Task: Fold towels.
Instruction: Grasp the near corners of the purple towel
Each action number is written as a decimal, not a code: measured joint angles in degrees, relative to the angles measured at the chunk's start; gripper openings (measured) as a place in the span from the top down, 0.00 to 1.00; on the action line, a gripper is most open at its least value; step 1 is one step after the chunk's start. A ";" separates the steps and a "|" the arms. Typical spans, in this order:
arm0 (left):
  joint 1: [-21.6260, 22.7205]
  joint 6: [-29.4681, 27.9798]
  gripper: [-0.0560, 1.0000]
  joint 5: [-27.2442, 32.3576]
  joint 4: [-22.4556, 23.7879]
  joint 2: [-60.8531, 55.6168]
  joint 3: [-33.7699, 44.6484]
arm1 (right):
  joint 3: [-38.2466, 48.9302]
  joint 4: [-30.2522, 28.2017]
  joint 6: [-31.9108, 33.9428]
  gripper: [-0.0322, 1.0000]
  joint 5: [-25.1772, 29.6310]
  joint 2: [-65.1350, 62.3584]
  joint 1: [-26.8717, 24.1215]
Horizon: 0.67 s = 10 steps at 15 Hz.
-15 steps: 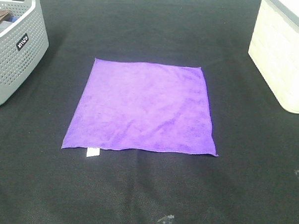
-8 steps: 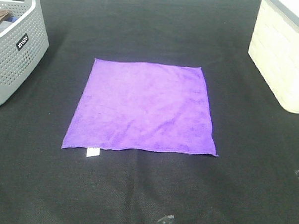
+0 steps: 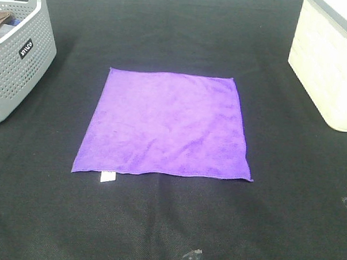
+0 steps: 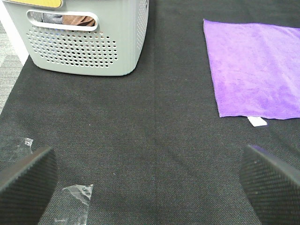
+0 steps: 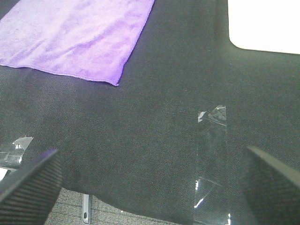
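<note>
So far nothing has changed: over the last second the purple towel (image 3: 165, 125) has not shifted in the high view, and it shows the same outline and the same faint wrinkles. It lies spread flat and unfolded in a single layer in the middle of the black cloth (image 3: 169, 227) that covers the table. Its small white label (image 3: 107, 176) pokes out from the near edge close to the left corner. A grey basket (image 3: 15, 60) stands well apart at the far left with some fabric inside, and a white bin (image 3: 329, 62) stands well apart at the far right. Neither arm appears in the high view. The left gripper (image 4: 149, 185) hangs over bare cloth on the near side of the towel's left corner, its fingers spread wide with nothing between them. The right gripper (image 5: 151, 185) is likewise spread wide and empty, near the table's front edge and short of the towel's right corner, beside a strip of clear tape (image 5: 212, 117) stuck to the cloth. The stillness suggests the fold has not begun and the whole task is still ahead. The towel looks squared up and ready. A sensible first move would likely be for each gripper to reach a near corner and pinch it, though the thin fabric lying flush on the cloth may be hard to catch.
</note>
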 joint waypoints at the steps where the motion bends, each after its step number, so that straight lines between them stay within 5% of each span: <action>1: 0.00 0.00 0.01 0.00 0.00 0.00 0.00 | 0.00 0.00 0.00 0.03 0.00 0.00 0.00; 10: 0.00 0.00 0.01 0.00 -0.86 0.00 0.00 | 0.00 0.00 0.00 0.03 0.00 0.00 0.00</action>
